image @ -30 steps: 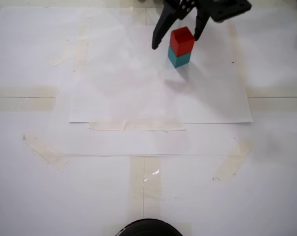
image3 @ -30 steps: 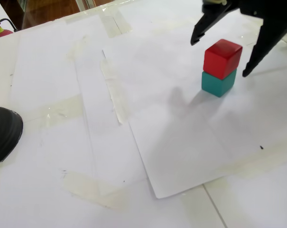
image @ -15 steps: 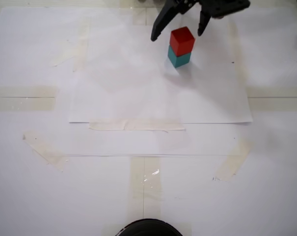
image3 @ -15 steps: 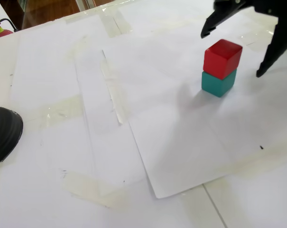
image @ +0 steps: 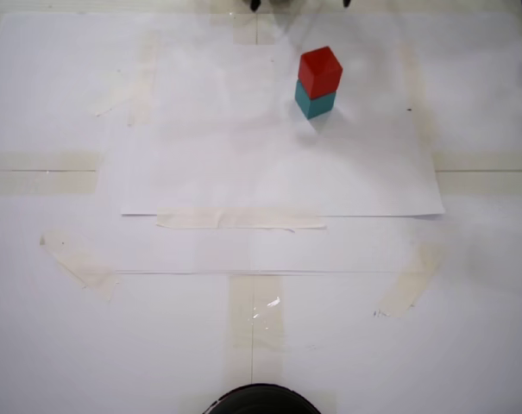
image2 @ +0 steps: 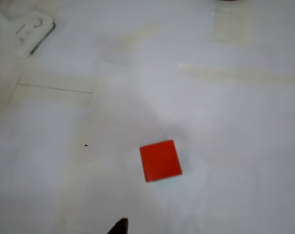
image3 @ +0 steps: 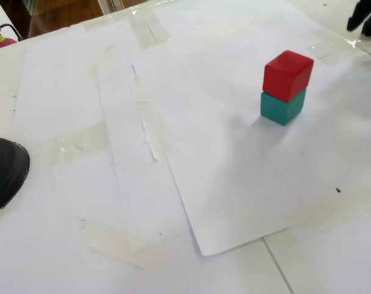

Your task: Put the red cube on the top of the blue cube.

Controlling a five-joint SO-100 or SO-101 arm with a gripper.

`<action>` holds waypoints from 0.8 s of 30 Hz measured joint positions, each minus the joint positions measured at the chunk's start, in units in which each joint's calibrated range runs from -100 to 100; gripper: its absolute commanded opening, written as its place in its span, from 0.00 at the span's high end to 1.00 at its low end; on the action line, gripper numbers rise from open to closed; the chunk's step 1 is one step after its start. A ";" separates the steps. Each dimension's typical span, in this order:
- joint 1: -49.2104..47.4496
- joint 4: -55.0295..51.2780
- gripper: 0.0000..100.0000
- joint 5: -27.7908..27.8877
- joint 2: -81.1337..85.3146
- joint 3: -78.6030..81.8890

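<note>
The red cube (image: 320, 69) is sitting squarely on top of the blue cube (image: 313, 103), and the two are forming an upright stack on a white paper sheet (image: 243, 172) that is lying taped over the tabletop (image: 485, 345). In the wrist view, the red cube (image2: 160, 160) is showing only its top face from above and is hiding the blue cube beneath it. In a fixed view from the side, the red cube (image3: 287, 75) is resting on the blue cube (image3: 283, 108) with nothing touching either one. The fingers are appearing only as dark fragments: one tip (image2: 119, 227) at the bottom edge of the wrist view and a blurred part (image3: 366, 16) at the upper right corner of a fixed view, well apart from the stack. Whether the fingers are open or closed cannot be determined. Strips of tape (image: 240, 221) are holding the paper edges down.
</note>
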State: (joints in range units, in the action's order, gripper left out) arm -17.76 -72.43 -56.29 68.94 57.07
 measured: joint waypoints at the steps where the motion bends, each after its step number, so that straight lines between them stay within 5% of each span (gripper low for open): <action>1: 0.88 -1.30 0.64 0.00 3.21 1.27; 8: 6.43 -8.13 0.72 1.27 21.52 7.86; 15: 9.94 -10.17 0.97 3.76 27.94 10.12; 24: 9.87 -10.41 1.00 6.01 28.20 11.03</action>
State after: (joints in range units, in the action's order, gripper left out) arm -7.89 -82.84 -50.28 97.14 68.10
